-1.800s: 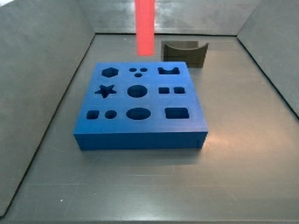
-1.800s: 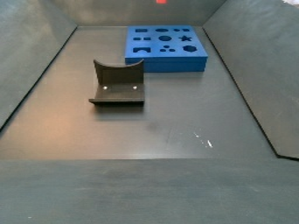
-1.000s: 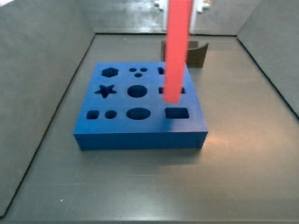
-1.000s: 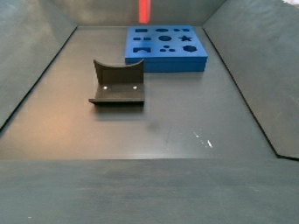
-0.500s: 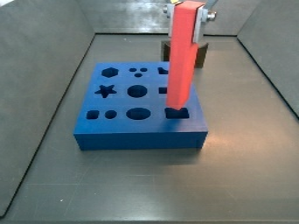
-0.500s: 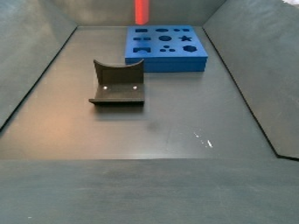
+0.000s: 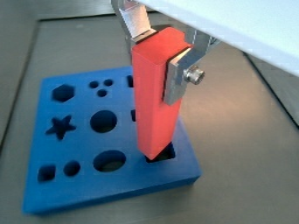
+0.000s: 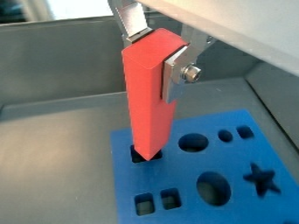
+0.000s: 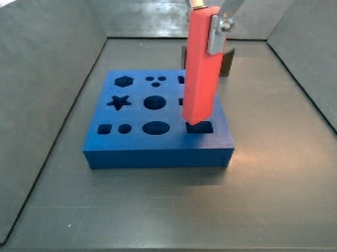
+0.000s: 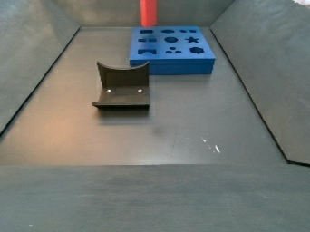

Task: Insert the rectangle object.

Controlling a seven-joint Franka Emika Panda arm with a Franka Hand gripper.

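Observation:
The red-orange rectangle bar [image 9: 200,69] hangs upright, held at its top end by my gripper [image 7: 162,39], which is shut on it; silver fingers [image 7: 180,74] clamp both sides. It shows in both wrist views [image 8: 149,96]. Its lower end hovers above the rectangular hole at the near right corner of the blue block [image 9: 138,143]. The blue block with shaped holes shows in the wrist views [image 7: 70,179] [image 8: 233,206] and far back in a side view [image 10: 176,62], where only the bar's lower part [image 10: 148,13] shows.
A dark olive U-shaped piece [image 10: 121,88] [image 9: 227,61] lies on the grey floor; in a side view it sits behind the block. Sloped grey walls [image 9: 53,148] ring the floor.
The bar has turned, moved a little across to the block's near right corner and come down; its lower end now hovers above the rectangular hole.

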